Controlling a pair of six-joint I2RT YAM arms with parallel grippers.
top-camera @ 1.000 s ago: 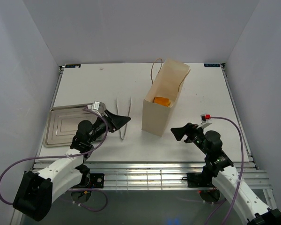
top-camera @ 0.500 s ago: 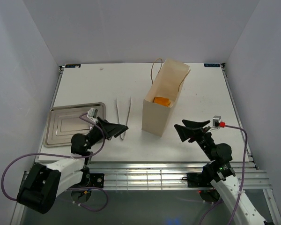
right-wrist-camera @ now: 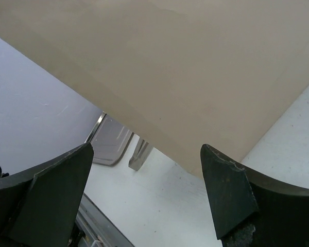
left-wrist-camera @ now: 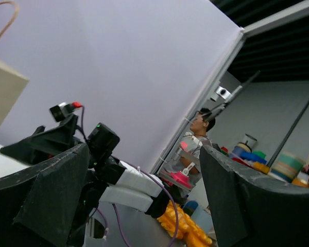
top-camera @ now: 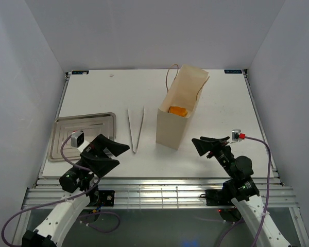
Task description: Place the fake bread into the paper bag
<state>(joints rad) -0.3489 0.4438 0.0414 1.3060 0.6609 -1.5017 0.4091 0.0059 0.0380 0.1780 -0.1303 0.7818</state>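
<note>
Paper bag [top-camera: 173,127] upright, mid-table. Left gripper [top-camera: 121,155], right gripper [top-camera: 197,145]: jaws spread, empty. Bread [top-camera: 178,110] inside bag, toward 12 o'clock wall. Judged done; steer your right gripper clear of bag at its 10 o'clock; tips easily.

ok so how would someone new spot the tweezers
Find the tall cream paper bag standing mid-table. Left of it, before the flat silver metal tray, lie the long white tweezers. They are the only thin V shape: legs apart at the far end, joined at the near end.
</note>
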